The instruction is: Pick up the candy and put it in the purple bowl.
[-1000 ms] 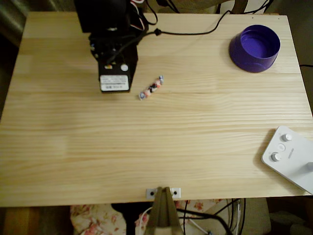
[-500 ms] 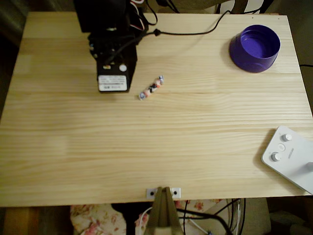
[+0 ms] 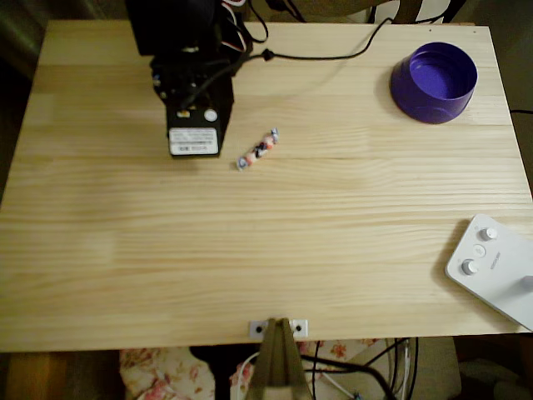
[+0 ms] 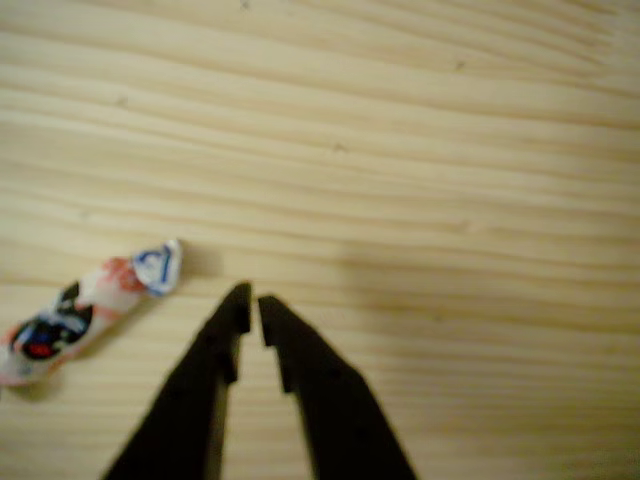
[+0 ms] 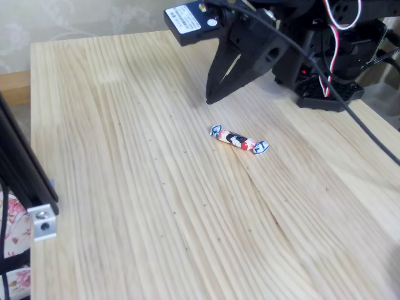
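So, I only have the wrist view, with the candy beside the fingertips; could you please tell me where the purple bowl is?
Observer: In the overhead view the round, deep purple plastic bowl stands near the top right corner of the pale wooden table, far to the right of the small twisted-end wrapped candy.
Operator: Is anything already in it?
Observer: No, its lighter purple inside looks empty.
Operator: Is there anything else on that side?
Observer: A white button-topped device lies at the lower right edge, well apart from the bowl.
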